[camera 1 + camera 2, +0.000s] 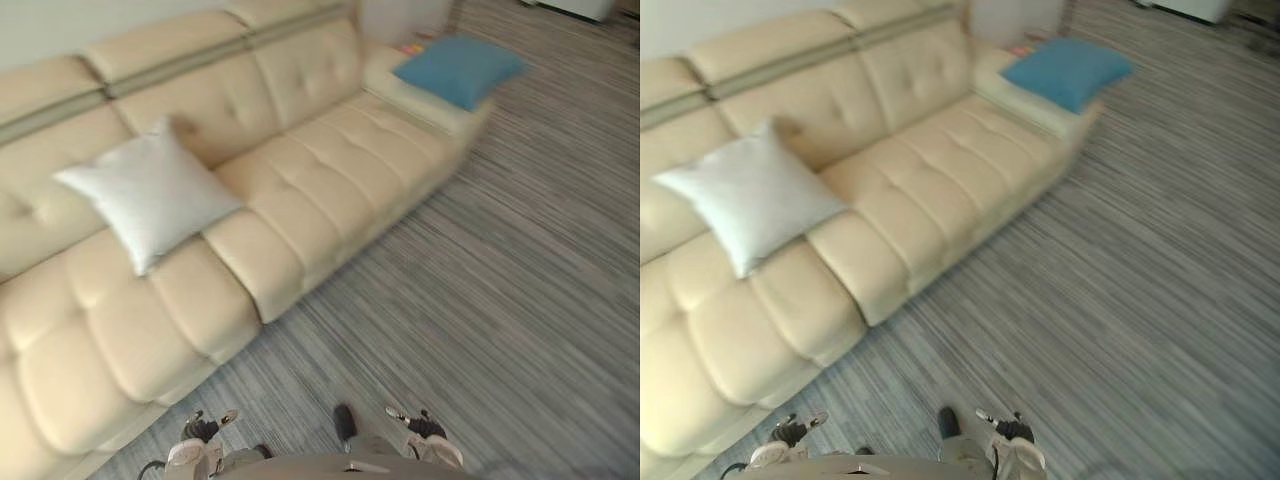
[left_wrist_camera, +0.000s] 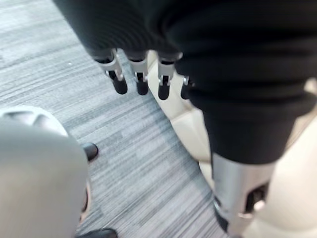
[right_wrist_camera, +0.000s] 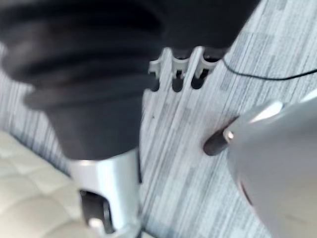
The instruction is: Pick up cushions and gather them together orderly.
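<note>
A white square cushion leans against the backrest on the left part of a long cream sofa. A blue cushion lies flat on the sofa's far right end. My left hand hangs low over the grey carpet by the sofa's front edge, fingers relaxed and holding nothing. My right hand hangs over the carpet too, fingers loose and empty. In the left eye view both hands sit at the bottom edge, left hand and right hand, well short of either cushion.
Grey striped carpet spreads in front of and to the right of the sofa. A pale wall runs behind the backrest. A white unit stands past the sofa's far end, and a white piece of furniture sits at the far right.
</note>
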### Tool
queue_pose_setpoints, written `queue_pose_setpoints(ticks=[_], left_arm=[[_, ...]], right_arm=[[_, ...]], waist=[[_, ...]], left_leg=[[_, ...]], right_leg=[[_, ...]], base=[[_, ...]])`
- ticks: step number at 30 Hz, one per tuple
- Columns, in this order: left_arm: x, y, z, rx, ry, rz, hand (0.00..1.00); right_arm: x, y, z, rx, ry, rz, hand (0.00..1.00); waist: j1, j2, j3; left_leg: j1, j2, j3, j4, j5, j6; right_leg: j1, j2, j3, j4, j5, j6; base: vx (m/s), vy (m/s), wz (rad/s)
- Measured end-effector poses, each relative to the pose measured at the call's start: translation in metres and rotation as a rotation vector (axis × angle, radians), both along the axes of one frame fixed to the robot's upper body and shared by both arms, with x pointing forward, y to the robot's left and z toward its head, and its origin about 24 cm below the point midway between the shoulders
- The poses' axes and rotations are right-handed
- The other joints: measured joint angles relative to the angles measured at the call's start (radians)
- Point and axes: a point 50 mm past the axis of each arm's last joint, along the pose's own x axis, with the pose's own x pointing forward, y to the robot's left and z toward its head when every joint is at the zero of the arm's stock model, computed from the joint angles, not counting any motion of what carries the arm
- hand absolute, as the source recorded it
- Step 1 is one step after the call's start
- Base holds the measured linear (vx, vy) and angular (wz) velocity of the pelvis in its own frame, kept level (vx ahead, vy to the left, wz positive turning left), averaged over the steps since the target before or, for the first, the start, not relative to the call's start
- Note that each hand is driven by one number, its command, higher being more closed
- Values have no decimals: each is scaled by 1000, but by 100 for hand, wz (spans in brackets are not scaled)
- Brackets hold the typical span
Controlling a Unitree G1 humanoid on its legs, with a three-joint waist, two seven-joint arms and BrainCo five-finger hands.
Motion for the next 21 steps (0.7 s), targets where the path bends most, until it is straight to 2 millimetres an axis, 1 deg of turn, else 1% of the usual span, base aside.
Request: queue_pose_setpoints(ticks=[1, 2, 3, 4, 5, 6, 7, 8, 9, 10, 11, 12, 13, 14, 15, 16, 17, 18, 19, 20, 21], left_arm=[[5, -4, 1, -4, -8, -25, 0], [5, -7, 1, 3, -8, -65, 0], [5, -7, 1, 5, -7, -74, 0], [3, -5, 1, 13, -4, -82, 0], [1, -4, 1, 16, -1, -87, 0], [1, -3, 1, 20, 3, -99, 0], [4, -5, 1, 19, -3, -114, 0], [4, -8, 1, 14, -4, -127, 0], [7, -11, 2, 7, -9, -138, 0], [4, -10, 1, 6, 0, -137, 0], [-1, -9, 0, 6, 13, -134, 0], [-1, -8, 0, 1, 12, -126, 0], [2, -5, 1, 2, -2, -116, 0], [3, -5, 1, -1, -6, -104, 0], [3, -5, 1, -3, -7, -97, 0], [4, -7, 2, -7, -17, -93, 0], [6, -8, 3, -10, -29, -89, 0], [8, -8, 4, -12, -36, -84, 0], [11, -11, 5, -27, -60, -53, 0], [12, -11, 6, -32, -73, -37, 0], [13, -12, 7, -36, -78, -31, 0]], right_arm=[[-1, -4, 1, -9, 1, -8, 0], [-8, -7, -1, -13, 19, -16, 0], [-9, -7, -1, -12, 22, -16, 0], [-10, -7, -2, -8, 27, -19, 0], [-10, -9, -2, -15, 30, -17, 0], [-11, -13, -1, -25, 38, -17, 0], [-15, -17, -3, -31, 57, -19, 0], [-16, -19, -3, -29, 69, -27, 0], [-17, -27, -2, -45, 70, -40, 0], [-17, -29, -1, -46, 67, -52, 0], [-17, -31, -1, -49, 68, -54, 0], [-21, -31, -2, -48, 79, -61, 0], [-25, -31, -4, -42, 92, -69, 0], [-26, -28, -5, -33, 95, -73, 0], [-26, -28, -5, -33, 96, -74, 0], [-26, -29, -4, -34, 92, -77, 0], [-23, -28, -3, -34, 76, -80, 0], [-22, -28, -3, -33, 72, -82, 0], [-23, -27, -3, -26, 73, -88, 0], [-19, -25, -3, -18, 62, -90, 0], [-18, -24, -3, -15, 61, -90, 0]], waist=[[-3, 0, 10], [-1, 23, 25], [-2, 23, 25], [-5, 26, 26], [-8, 29, 27], [-17, 23, 20], [-22, 35, 20], [-22, 45, 21], [-21, 65, 28], [-24, 79, 30], [-23, 88, 36], [-20, 86, 38], [-8, 81, 47], [-5, 82, 56], [-4, 71, 64], [-3, 78, 65], [-2, 81, 66], [1, 81, 66], [22, 80, 66], [29, 80, 66], [30, 80, 66]], left_leg=[[20, 12, 25, 0, -2, -4], [57, 27, 83, -3, -11, -22], [68, 31, 102, -3, -16, -32], [88, 37, 133, 0, -20, -51], [93, 41, 150, -1, -21, -66], [105, 40, 156, -9, -21, -89], [103, 36, 147, -24, -16, -104], [102, 37, 144, -32, -16, -111], [104, 54, 158, -23, -28, -134], [103, 85, 171, 14, -48, -169], [104, 116, 165, 76, -50, -190], [92, 152, 120, 162, -52, -193], [53, 216, 23, 362, -28, -153], [7, 254, -56, 520, 25, -74], [-16, 262, -103, 585, 31, -47], [-74, 243, -214, 706, -13, -60], [-134, 202, -289, 755, -51, -65], [-156, 182, -314, 754, -63, -63], [-212, 135, -355, 689, -88, -57], [-245, 113, -364, 607, -94, -54], [-261, 104, -369, 559, -94, -52]], right_leg=[[-8, -32, -118, 36, -40, -9], [-12, -85, -314, 95, -81, -7], [-9, -102, -366, 110, -83, -7], [0, -127, -455, 130, -81, -4], [5, -132, -493, 129, -76, 4], [3, -120, -496, 112, -55, 28], [-5, -99, -466, 91, -31, 35], [-13, -82, -451, 82, -30, 35], [-22, -56, -431, 85, -38, 31], [-32, -35, -419, 104, -56, 21], [-30, -26, -412, 122, -76, 17], [-28, -15, -392, 139, -92, 9], [-4, 4, -358, 168, -125, -4], [26, 14, -321, 188, -151, -16], [38, 17, -304, 195, -160, -25], [62, 23, -267, 213, -188, -31], [86, 29, -236, 215, -205, -32], [95, 32, -218, 213, -209, -28], [114, 39, -174, 198, -216, -7], [128, 46, -149, 184, -220, 4], [137, 49, -139, 174, -221, 8]], base=[[-72, -122, -118], [-59, -58, -96], [-31, -71, -113], [-1, -115, -81], [23, -139, -89], [52, -127, -66], [69, -118, -61], [67, -141, -75], [73, -150, -84], [96, -126, -78], [97, -81, -60], [205, -174, -77], [231, -186, -87], [255, -201, -80], [217, -74, -75], [288, -58, -78], [298, -49, -77], [348, -25, -91], [272, 2, -92], [273, 20, -92], [286, 67, -73]])
